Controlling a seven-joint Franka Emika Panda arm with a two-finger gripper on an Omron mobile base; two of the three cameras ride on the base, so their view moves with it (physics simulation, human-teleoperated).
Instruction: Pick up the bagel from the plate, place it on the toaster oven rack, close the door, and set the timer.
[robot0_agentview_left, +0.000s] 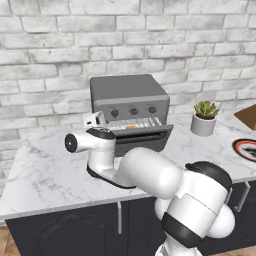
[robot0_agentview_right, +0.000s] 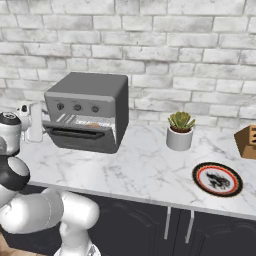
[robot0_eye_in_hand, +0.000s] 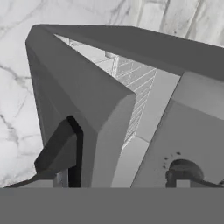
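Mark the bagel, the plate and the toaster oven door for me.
bagel (robot0_agentview_left: 132, 127), left base view, its orange top showing on the rack.
plate (robot0_agentview_right: 202, 170), right base view, red-and-white rim, left side.
door (robot0_agentview_right: 82, 141), right base view, dark outer panel, half-open.

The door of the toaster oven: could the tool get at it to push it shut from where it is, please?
Probably yes. The tool sits at the left end of the partly raised door, jaws wide, with nothing between them; the bagel already lies on the rack.

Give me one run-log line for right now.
stage: closing door | bagel: on rack | door: partly open | gripper: at door's left end, holding nothing | plate: empty
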